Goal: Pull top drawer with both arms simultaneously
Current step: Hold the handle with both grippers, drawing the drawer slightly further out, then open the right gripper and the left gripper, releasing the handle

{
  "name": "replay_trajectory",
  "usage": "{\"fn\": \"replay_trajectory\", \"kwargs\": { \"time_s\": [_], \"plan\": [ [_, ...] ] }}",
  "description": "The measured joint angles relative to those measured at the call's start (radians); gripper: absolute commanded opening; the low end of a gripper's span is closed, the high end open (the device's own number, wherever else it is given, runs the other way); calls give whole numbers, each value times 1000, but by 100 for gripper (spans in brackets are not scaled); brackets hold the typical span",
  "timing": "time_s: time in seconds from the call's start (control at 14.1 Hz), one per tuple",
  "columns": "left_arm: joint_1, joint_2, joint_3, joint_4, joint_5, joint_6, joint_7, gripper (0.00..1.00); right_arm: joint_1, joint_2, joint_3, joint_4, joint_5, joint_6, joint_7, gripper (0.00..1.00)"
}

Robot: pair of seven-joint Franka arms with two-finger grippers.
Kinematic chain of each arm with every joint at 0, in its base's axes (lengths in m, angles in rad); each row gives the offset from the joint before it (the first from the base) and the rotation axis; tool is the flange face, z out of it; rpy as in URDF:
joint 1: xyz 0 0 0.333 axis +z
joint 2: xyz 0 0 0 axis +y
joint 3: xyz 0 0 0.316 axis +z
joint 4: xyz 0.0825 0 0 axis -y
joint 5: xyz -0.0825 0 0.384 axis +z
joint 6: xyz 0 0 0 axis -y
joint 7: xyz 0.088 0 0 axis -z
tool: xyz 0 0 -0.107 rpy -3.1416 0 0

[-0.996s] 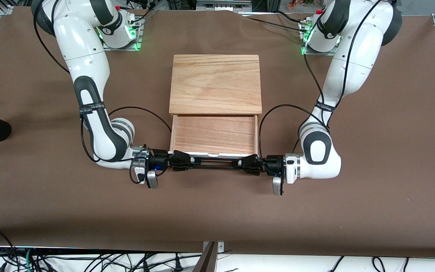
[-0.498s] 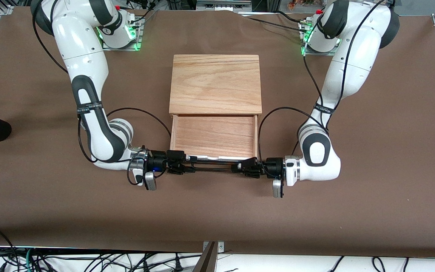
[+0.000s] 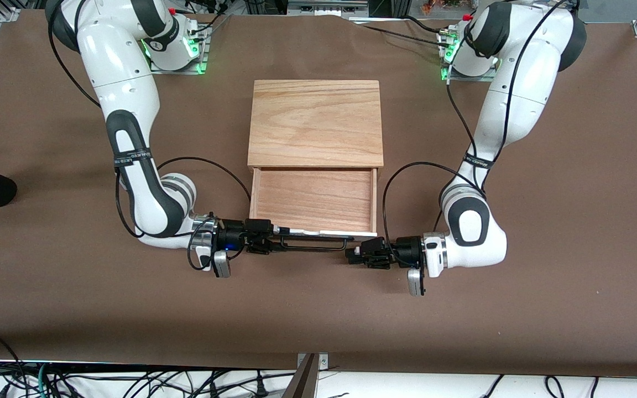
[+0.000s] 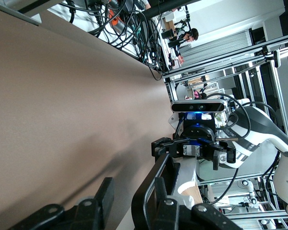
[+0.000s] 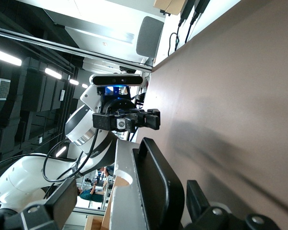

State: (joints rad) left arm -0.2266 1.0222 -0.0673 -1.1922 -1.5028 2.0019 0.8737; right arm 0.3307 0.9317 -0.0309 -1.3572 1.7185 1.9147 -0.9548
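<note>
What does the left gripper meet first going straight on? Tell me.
Likely the end of the top drawer's black handle, just ahead of the left gripper; depth is unclear.

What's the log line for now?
top drawer: pulled out | right gripper: open around handle | left gripper: open beside handle end

The top drawer (image 3: 313, 200), a shallow light-wood tray with a thin white front and a long black bar handle (image 3: 313, 243), stands pulled out of its cabinet toward the front camera, open and bare inside, level.
</note>
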Motion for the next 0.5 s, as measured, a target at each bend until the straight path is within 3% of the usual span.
{"fn": "replay_trajectory", "kwargs": {
  "time_s": [0.36,0.43,0.5],
  "plan": [
    [7,-1,0,17,0,0,-7,65,-2,-13,-31,8,-39,-1,0,100],
    [8,-1,0,19,0,0,-8,75,-1,-21,-44,12,-60,-1,0,100],
    [8,-1,0,20,2,0,-8,78,-2,-33,-58,13,-92,-1,0,100]
  ]
}}
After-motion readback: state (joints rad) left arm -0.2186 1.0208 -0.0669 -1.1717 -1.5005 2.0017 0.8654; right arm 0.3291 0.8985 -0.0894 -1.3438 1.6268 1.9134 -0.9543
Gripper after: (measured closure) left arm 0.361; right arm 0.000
